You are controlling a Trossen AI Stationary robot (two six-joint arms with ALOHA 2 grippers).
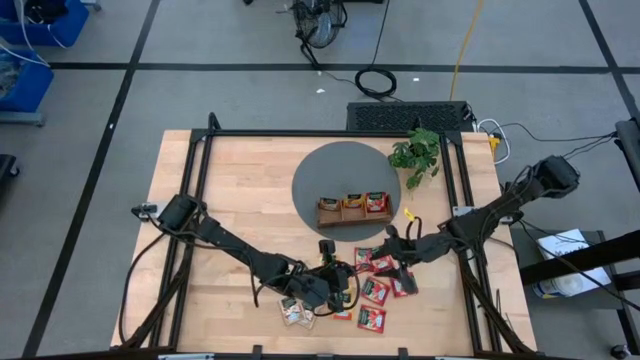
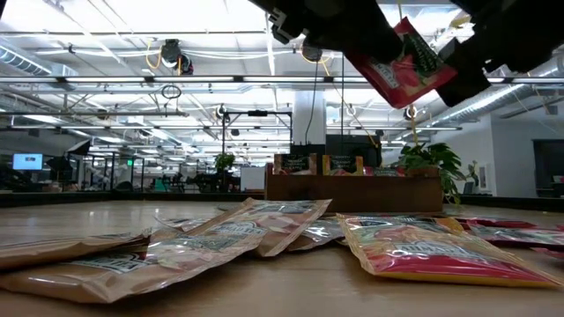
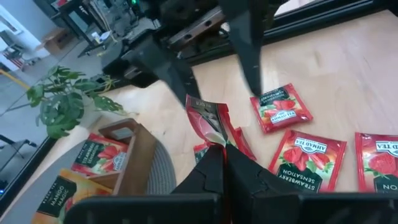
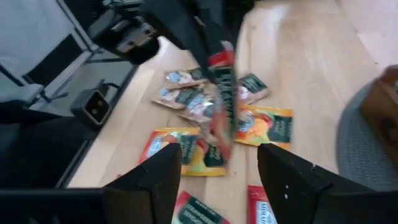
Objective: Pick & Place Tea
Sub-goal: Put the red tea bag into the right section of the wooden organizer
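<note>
My left gripper [image 3: 221, 149] is shut on a red tea packet [image 3: 208, 121] and holds it up above the table near the front middle [image 1: 345, 278]. The same packet shows high in the low view [image 2: 405, 66]. My right gripper [image 4: 217, 171] is open at the right [image 1: 392, 248]. It faces the left gripper, and its fingers [image 3: 249, 59] stand on either side of the packet's free end. Loose tea packets lie flat on the wood: red ones [image 1: 374, 290], orange ones [image 4: 186, 149], beige ones [image 1: 295, 312]. My left gripper pinches the red packet by one short end [image 3: 216, 138] between its two fingers. The rest of the packet sticks out past the fingertips toward my right gripper. It is lifted clear of the table and hangs tilted in the air [image 2: 392, 75].
A brown wooden tray [image 1: 352, 214] stands on a round grey mat [image 1: 320, 170] behind the grippers, with a tea packet in each of its three compartments. A green plant [image 1: 416, 155] stands at the mat's far right. Black frame rails [image 1: 200, 170] run along the table's sides.
</note>
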